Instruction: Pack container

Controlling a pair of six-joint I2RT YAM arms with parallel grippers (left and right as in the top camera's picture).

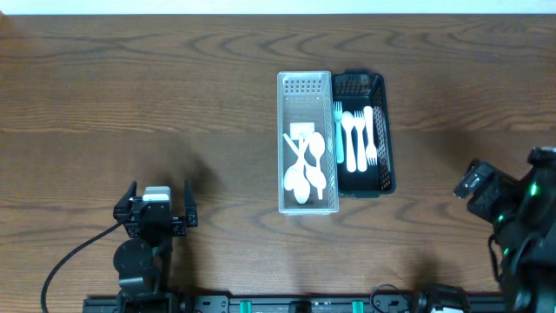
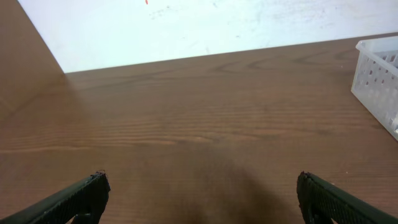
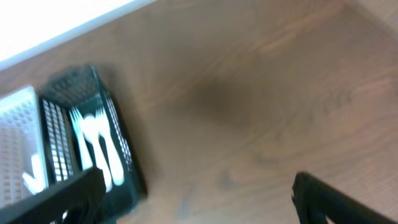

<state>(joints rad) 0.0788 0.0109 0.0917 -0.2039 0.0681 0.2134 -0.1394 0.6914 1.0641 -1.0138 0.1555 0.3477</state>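
A clear white basket (image 1: 305,87) holding white plastic spoons (image 1: 305,169) stands mid-table. A black basket (image 1: 383,130) holding white plastic forks (image 1: 356,139) stands against its right side. My left gripper (image 1: 158,209) is open and empty near the front left, well away from both baskets; the wrist view shows its fingers (image 2: 199,193) wide apart over bare wood. My right gripper (image 1: 473,184) is open and empty at the front right. Its blurred wrist view shows the black basket (image 3: 115,134) with the forks (image 3: 93,146) to the left of its fingers (image 3: 196,193).
The wooden table (image 1: 139,104) stretches wide on all sides. A corner of the white basket (image 2: 379,74) shows at the right edge of the left wrist view. A black cable (image 1: 65,261) runs from the left arm toward the front edge.
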